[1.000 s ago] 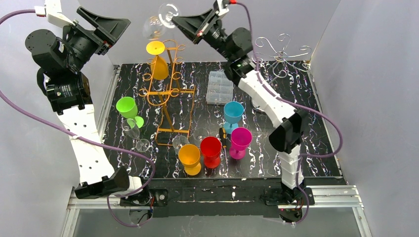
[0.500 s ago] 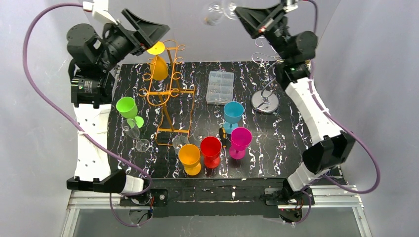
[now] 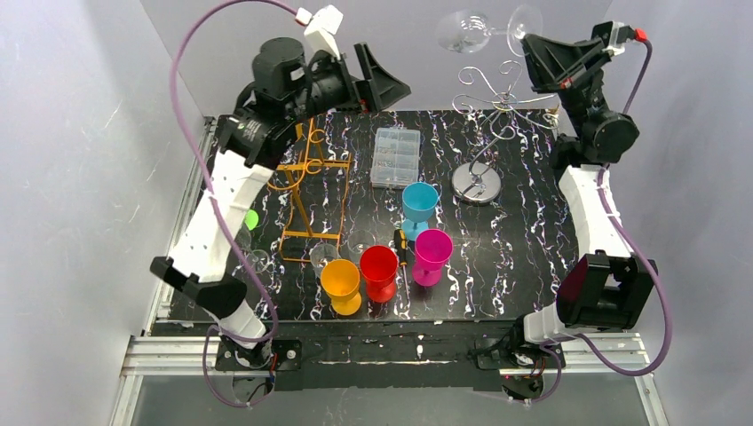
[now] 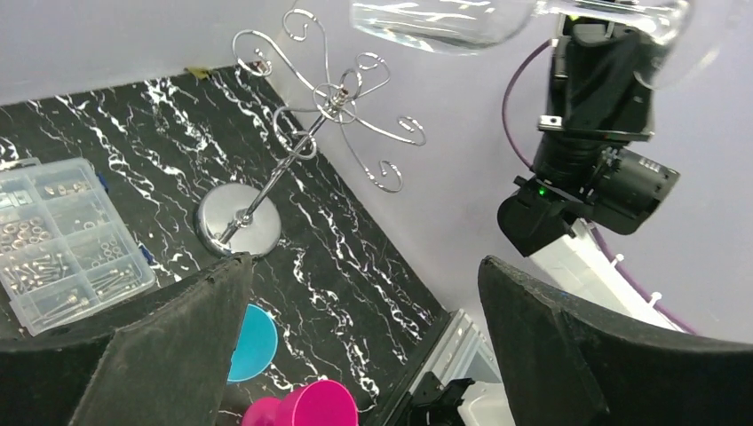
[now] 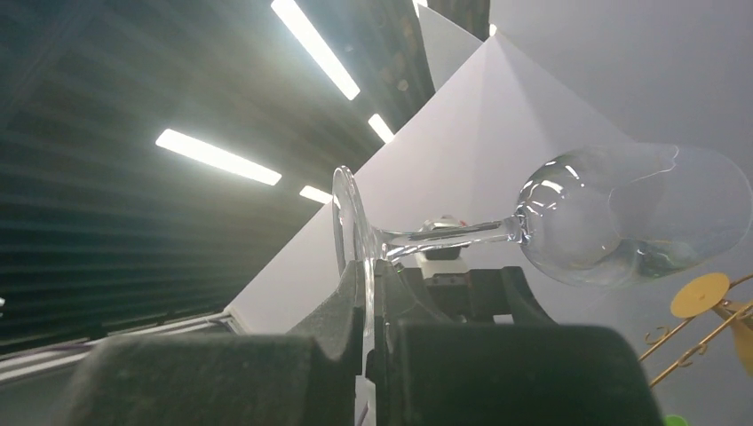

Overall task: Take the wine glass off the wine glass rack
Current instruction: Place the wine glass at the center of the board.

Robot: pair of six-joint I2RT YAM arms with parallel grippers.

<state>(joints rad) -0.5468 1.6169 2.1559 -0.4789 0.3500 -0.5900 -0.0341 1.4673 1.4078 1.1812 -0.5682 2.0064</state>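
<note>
My right gripper [image 3: 531,37] is raised high at the back right, over the chrome wire rack [image 3: 494,93]. It is shut on the foot of a clear wine glass [image 3: 462,31], which lies sideways in the air with its bowl pointing left. The right wrist view shows the foot pinched between the fingers of the right gripper [image 5: 370,271], and the wine glass bowl [image 5: 622,217] stretching right. The orange wine glass rack [image 3: 311,169] stands at the back left, partly behind my left arm. My left gripper [image 3: 388,87] is open and empty above the table's back middle. In the left wrist view the left gripper [image 4: 364,266] faces the wine glass [image 4: 435,19].
A clear screw box [image 3: 395,155] lies at the back centre. Blue [image 3: 419,202], magenta [image 3: 432,253], red [image 3: 379,269] and orange [image 3: 341,282] cups stand near the front. A green cup [image 3: 251,218] and clear glasses [image 3: 255,259] sit left, behind my left arm. White walls close three sides.
My right arm has swung from over the orange rack to the back right, carrying the glass. My left arm has swung right, over the orange rack, jaws still open.
</note>
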